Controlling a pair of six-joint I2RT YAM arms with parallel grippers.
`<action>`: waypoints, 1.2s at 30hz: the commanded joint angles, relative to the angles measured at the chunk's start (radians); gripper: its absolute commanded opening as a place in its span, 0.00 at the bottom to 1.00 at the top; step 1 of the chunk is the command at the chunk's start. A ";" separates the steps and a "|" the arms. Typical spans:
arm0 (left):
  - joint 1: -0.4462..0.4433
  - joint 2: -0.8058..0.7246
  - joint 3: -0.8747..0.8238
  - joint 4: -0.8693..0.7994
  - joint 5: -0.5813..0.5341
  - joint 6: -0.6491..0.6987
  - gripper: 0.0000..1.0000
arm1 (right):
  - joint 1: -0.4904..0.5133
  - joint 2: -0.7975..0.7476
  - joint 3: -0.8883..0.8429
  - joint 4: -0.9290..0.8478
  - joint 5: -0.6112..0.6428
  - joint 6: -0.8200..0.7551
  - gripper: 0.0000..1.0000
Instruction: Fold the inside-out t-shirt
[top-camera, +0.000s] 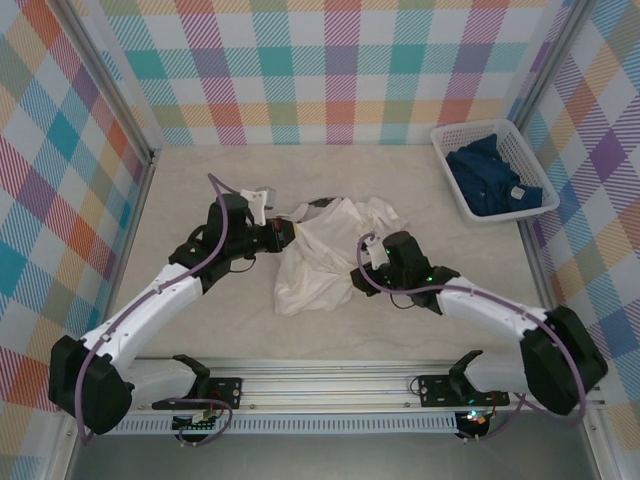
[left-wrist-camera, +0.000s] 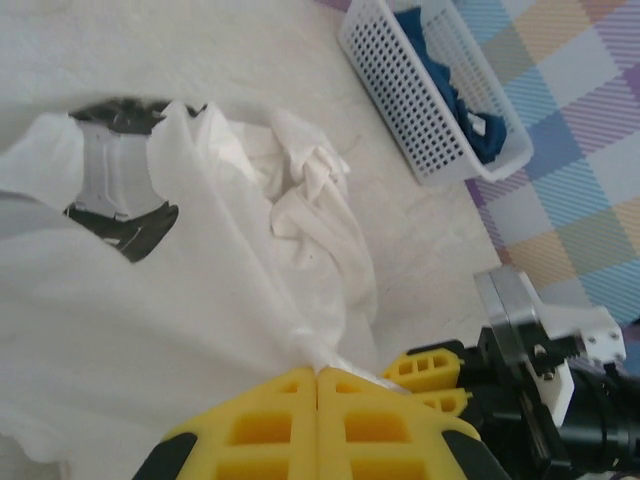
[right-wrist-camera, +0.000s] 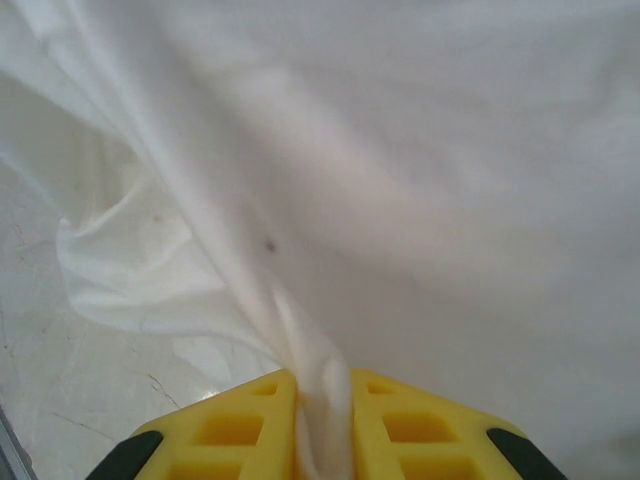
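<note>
We find the inside-out t-shirt (top-camera: 325, 255) lying as a crumpled white heap at the middle of the table (top-camera: 200, 180), between the two arms. From overhead, the left gripper (top-camera: 290, 236) meets the heap's left edge and the right gripper (top-camera: 358, 280) its lower right edge.

Left wrist view: the left gripper (left-wrist-camera: 318, 375) has its yellow fingers (left-wrist-camera: 265, 420) pressed flat together, and a gathered ridge of the t-shirt (left-wrist-camera: 200, 320) runs down into their tips. We record it as closed on the fabric. Looser wrinkles lie on the table beyond the pinch. A gap in the cloth further off exposes a grey and dark shape that we cannot identify.

Right wrist view: the right gripper (right-wrist-camera: 322, 385) has a narrow rope of the t-shirt (right-wrist-camera: 420, 160) between its yellow fingers (right-wrist-camera: 420, 425), the jaws slightly open and opening. The shirt spreads away from the fingers as a broad sheet; bare table (right-wrist-camera: 50, 400) shows at lower left.

At the far right corner of the table stands a white perforated basket (top-camera: 448, 165) holding a dark blue garment (top-camera: 485, 175), well apart from the t-shirt. Checked walls (top-camera: 300, 70) enclose the table on three sides.
</note>
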 joint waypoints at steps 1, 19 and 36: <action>0.011 -0.034 0.060 0.018 0.035 -0.037 0.00 | 0.000 -0.040 -0.032 -0.071 0.117 -0.010 0.21; 0.011 -0.049 0.101 0.011 0.172 -0.050 0.00 | 0.133 0.222 0.242 0.169 0.122 -0.170 0.69; 0.012 0.021 0.042 -0.202 -0.346 0.125 0.00 | -0.001 0.033 0.109 0.181 -0.419 -0.051 0.01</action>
